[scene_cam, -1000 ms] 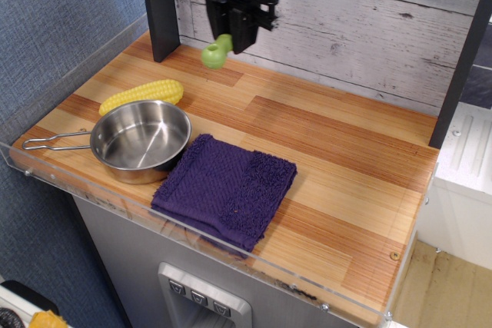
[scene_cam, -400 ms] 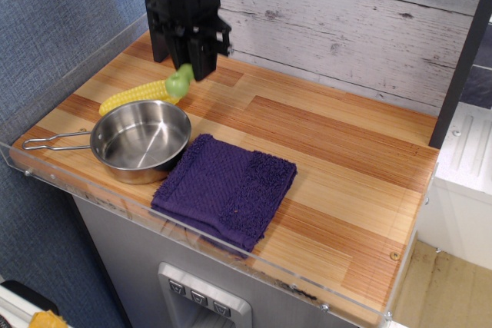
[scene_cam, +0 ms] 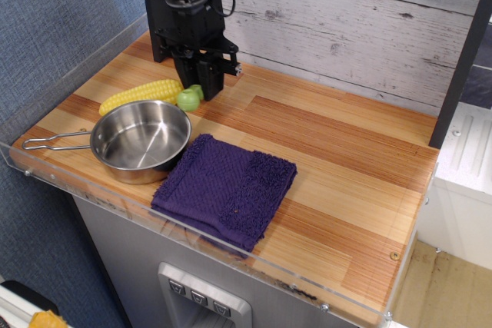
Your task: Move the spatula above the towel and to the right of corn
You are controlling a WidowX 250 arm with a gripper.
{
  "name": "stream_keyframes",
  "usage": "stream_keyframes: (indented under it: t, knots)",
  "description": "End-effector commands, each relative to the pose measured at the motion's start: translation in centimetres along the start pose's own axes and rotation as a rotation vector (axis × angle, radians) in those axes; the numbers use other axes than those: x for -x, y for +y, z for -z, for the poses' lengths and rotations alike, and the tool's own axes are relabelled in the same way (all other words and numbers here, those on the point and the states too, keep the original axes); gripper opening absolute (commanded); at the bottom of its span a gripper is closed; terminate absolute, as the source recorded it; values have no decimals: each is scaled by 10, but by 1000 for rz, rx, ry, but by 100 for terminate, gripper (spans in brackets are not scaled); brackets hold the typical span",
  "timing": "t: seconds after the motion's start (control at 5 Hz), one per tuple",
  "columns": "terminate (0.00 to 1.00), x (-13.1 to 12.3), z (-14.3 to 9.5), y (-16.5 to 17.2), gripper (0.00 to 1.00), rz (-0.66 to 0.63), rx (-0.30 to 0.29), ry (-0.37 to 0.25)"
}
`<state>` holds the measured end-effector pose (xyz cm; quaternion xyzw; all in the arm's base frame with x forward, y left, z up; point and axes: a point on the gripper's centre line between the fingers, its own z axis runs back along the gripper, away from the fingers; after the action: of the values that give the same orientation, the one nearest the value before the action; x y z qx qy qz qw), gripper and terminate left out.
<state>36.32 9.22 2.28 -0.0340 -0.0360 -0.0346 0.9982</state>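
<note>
My black gripper (scene_cam: 201, 86) reaches down at the back left of the table, shut on the spatula (scene_cam: 190, 97). Only the lime-green handle end shows below the fingers, low over the wood; the blade is hidden behind the gripper. The handle sits just right of the yellow corn (scene_cam: 141, 95), which lies on the table behind the pan. The dark purple towel (scene_cam: 225, 187) lies flat nearer the front edge, below and slightly right of the spatula.
A steel pan (scene_cam: 139, 139) with a wire handle stands front left, touching the towel's left side. A dark post (scene_cam: 158, 13) rises behind the gripper, with a plank wall at the back. A clear rim (scene_cam: 192, 228) lines the table's front and left edges.
The gripper carried the spatula from high at the back wall leftward and down, until the green handle hangs just right of the corn near the table surface.
</note>
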Motion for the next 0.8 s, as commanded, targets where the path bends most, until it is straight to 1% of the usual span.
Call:
stream_keyframes:
  t: [0.0, 0.2, 0.4, 0.6]
  knots:
    - [0, -17, -8, -9, 0, 9, -40, -47]
    - [0, -17, -6, -13, 0, 13, -44, -48]
    - [0, -11, -7, -15, 100, 18, -45, -24]
    - [0, -7, -12, -15, 100, 7, -45, -26]
